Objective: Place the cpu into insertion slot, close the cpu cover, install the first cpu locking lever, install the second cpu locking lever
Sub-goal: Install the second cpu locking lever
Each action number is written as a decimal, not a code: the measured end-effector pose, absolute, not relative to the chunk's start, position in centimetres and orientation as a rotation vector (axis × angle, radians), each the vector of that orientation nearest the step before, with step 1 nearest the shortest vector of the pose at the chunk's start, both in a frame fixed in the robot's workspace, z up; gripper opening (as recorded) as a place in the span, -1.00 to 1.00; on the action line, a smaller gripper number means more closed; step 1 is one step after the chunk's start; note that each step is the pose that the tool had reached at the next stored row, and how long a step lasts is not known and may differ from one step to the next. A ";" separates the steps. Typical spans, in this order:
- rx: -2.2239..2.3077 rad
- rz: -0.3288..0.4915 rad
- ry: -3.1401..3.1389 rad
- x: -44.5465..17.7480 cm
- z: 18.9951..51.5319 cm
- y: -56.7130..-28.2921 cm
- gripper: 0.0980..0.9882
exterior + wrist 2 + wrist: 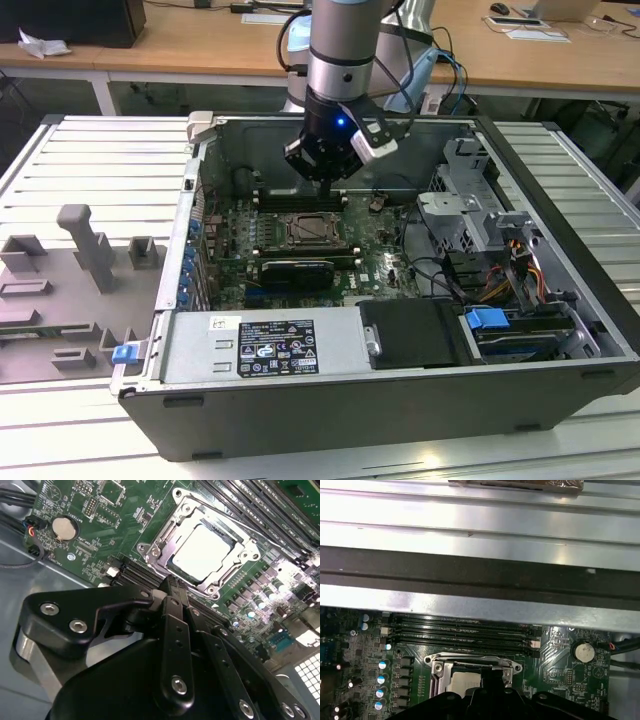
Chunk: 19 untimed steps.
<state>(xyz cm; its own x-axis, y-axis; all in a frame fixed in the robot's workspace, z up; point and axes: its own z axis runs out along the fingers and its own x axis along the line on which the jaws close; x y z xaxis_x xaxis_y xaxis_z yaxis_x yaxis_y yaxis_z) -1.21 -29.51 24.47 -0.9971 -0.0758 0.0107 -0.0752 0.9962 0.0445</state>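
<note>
Jaws together, nothing between them; gripper (169, 587) hangs just above far edge of insertion slot (200, 547), black fingers (172, 615) meeting at narrow tip. Cpu (202, 550) seated in slot, pale face showing through window of cpu cover (172, 535), which lies flat over it. In first wrist view, gripper (492, 677) overlaps socket edge. In exterior view, gripper (328, 180) stands over slot (315, 230) on motherboard (375, 265) inside open computer case (560, 300).
</note>
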 end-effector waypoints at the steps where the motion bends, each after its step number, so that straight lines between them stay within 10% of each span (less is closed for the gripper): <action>1: 0.118 -0.069 -3.126 -1.2 24.5 -29.5 -0.98; 19: 0.118 -0.069 -3.126 -1.2 24.5 -31.4 -0.98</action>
<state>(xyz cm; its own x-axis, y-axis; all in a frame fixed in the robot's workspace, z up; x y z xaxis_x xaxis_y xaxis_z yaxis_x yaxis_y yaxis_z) -1.21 -31.40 24.47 -0.9971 -0.0758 0.0106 -0.0752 0.9962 0.0448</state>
